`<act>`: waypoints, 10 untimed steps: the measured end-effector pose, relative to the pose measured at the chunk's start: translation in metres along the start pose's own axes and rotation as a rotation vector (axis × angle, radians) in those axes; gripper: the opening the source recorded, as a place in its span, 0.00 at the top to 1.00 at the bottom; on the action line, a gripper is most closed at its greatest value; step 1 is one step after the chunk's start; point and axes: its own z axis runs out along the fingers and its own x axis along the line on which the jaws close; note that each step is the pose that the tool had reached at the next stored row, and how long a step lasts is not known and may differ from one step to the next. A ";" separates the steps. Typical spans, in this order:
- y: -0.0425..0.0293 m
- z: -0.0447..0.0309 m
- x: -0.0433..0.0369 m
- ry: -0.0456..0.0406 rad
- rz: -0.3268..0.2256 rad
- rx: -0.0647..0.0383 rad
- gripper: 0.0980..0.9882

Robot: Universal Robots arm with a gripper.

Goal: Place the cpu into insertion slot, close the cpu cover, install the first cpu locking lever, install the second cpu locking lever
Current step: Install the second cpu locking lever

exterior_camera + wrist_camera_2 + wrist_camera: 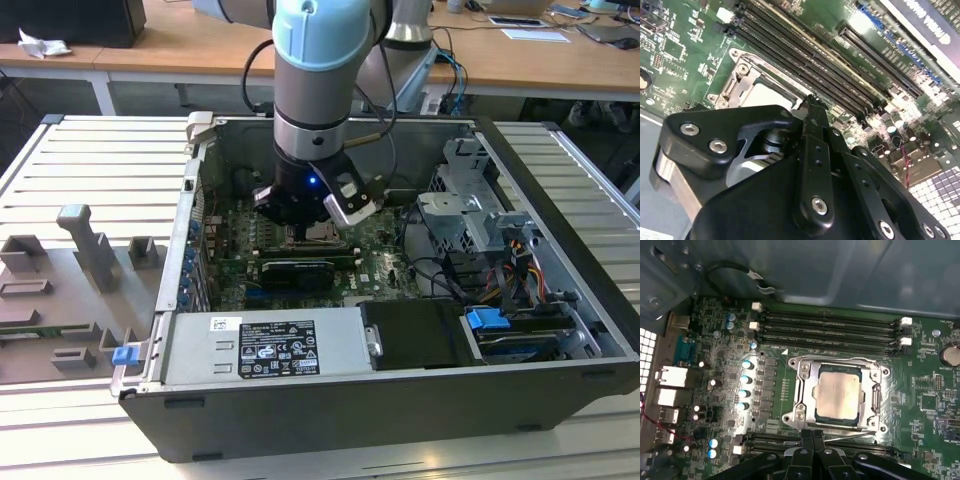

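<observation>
In the first wrist view the cpu (837,392), a pale beige square, lies flat in the insertion slot (790,417) on the green board. The silvery cpu cover (807,385) lies down around it, framing the chip through its cut-out. A thin metal locking lever (852,435) runs along the slot's edge nearest my fingers; another wire lever (840,360) lies along the opposite edge. My gripper (813,432) is shut, its tips right at the end of the near lever. The second wrist view shows the gripper (812,100) over the cpu (765,97). In the exterior view the gripper (305,222) hangs inside the computer case.
Long black memory slots (830,325) run beside the socket. A long black card (297,272) sits just in front of it. The case walls (200,180), the power supply (270,345), a drive cage (470,215) and cables (520,260) hem in the arm.
</observation>
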 end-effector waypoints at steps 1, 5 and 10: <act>-0.0019 -0.0001 0.0014 -0.0002 0.000 -0.002 0.99; -0.0032 0.0032 0.0047 -0.0009 0.000 -0.008 0.99; -0.0050 0.0133 0.0055 -0.0013 0.000 -0.014 0.99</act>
